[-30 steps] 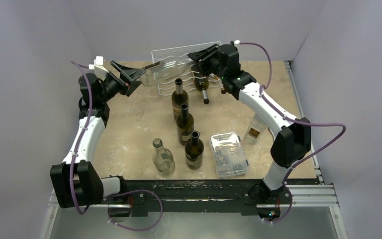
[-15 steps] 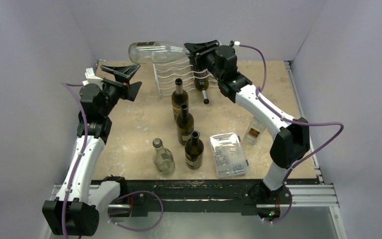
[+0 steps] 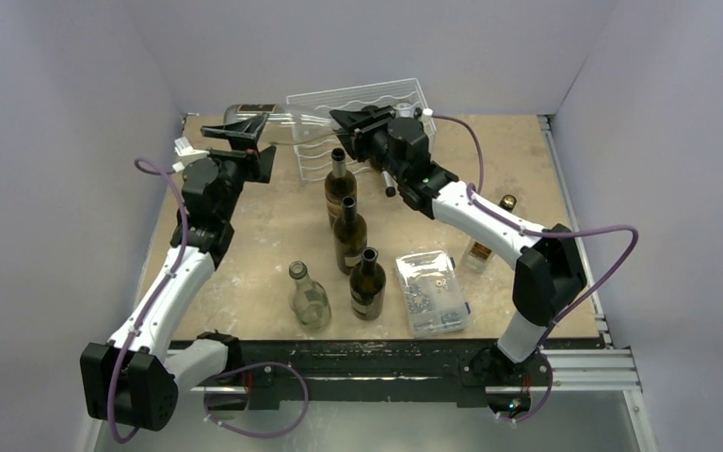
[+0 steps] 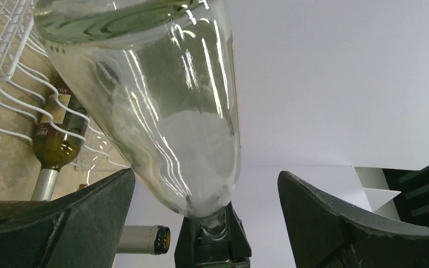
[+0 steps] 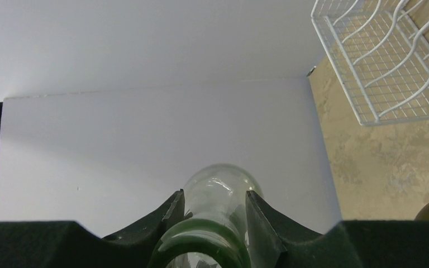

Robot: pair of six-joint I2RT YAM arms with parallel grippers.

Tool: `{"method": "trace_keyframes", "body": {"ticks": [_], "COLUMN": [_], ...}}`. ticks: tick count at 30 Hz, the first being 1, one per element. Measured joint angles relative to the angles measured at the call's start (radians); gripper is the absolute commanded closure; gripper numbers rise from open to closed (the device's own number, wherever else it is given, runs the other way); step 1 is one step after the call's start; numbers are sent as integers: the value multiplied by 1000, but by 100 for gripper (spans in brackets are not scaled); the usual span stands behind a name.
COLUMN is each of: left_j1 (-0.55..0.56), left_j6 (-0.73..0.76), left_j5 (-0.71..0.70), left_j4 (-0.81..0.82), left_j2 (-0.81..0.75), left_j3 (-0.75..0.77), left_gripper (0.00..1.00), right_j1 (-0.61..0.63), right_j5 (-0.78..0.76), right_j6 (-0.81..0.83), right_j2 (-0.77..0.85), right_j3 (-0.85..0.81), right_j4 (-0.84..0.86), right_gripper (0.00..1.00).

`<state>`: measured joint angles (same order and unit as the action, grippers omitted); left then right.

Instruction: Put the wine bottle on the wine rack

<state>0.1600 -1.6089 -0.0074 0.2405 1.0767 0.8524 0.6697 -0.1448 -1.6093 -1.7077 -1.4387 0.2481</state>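
Bottle (image 4: 162,106): clear glass, judged rigid, slick, breakable. Right gripper (image 5: 215,204) clamped on neck (long lever); left gripper (image 4: 205,177) spread wide, best supporting the body.

Plain pale lilac-grey walls (image 3: 527,47) close in the desk (image 3: 245,235) on three sides. Its top is beige, mottled like stone, evenly lit. A black rail (image 3: 358,358) runs along its near edge.

The wine rack (image 3: 358,98) is white (wavy wire rows), the wine bottle (image 4: 167,100) clear, the table (image 3: 264,235) mottled beige.
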Motion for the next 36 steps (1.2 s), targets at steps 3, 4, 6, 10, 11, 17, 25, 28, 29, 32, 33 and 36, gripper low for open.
{"method": "trace_keyframes", "body": {"ticks": [3, 4, 6, 10, 11, 17, 25, 28, 29, 32, 33, 36], "left_j1": [33, 40, 56, 80, 86, 105, 123, 124, 124, 124, 124, 124], "left_j6": [4, 4, 3, 3, 3, -3, -19, -16, -16, -25, -27, -28], "left_j5": [-66, -80, -108, -145, -154, -186, -179, -172, -169, -149, -144, -132], "left_j4": [29, 37, 57, 98, 104, 124, 163, 198, 211, 222, 222, 214], "left_j2": [-1, -1, 0, 6, 9, 15, 27, 35, 39, 51, 53, 52], "left_j3": [-11, -13, -13, -13, -13, 10, 7, -11, -18, -24, -24, -24], "left_gripper": [0, 0, 0, 0, 0, 4, 65, 94, 100, 100, 100, 100], "right_j1": [10, 12, 21, 42, 51, 103, 136, 136, 136, 134, 134, 140], "right_j5": [-2, -5, -21, -40, -39, -47, -79, -81, -82, -69, -55, -3], "right_j6": [-17, -21, -23, -23, -21, 10, 34, 55, 64, 134, 175, 309], "right_j2": [16, 23, 44, 76, 84, 127, 208, 212, 212, 232, 245, 306], "right_j3": [26, 33, 45, 51, 51, 63, 182, 219, 225, 245, 246, 245], "right_j4": [14, 18, 22, 34, 37, 37, 106, 152, 159, 172, 165, 103], "right_gripper": [100, 100, 100, 100, 100, 100, 89, 60, 52, 28, 20, 6]}}
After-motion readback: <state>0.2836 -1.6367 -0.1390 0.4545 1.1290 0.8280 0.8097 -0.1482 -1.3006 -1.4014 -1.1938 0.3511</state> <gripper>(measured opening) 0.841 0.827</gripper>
